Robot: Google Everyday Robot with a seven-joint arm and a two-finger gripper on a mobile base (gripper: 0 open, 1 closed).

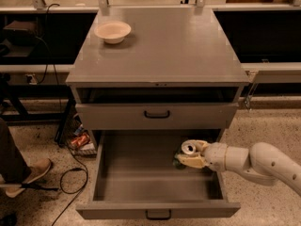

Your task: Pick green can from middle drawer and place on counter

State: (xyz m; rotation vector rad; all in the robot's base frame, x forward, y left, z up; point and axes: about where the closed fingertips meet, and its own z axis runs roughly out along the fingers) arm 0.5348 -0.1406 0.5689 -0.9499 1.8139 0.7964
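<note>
1. The bench (pixel 174 46) is a plain, smooth grey, and a cream bowl (pixel 113 31) sits near its back left corner.
2. The middle drawer (pixel 141 192), open below the bench's front edge, is grey inside and out, with a small black handle (pixel 158 215).
3. The drawer front above it (pixel 117 119) is the same grey, also with a black handle.
4. The green can (pixel 189 148) shows dark green sides and a silver top.
5. The pincer (pixel 188 155) is pale cream-yellow. It is in the middle drawer's right part, closed around the green can, and the arm (pixel 263 161) behind it is white.
6. The floor (pixel 42 206) is pale and speckled.
</note>
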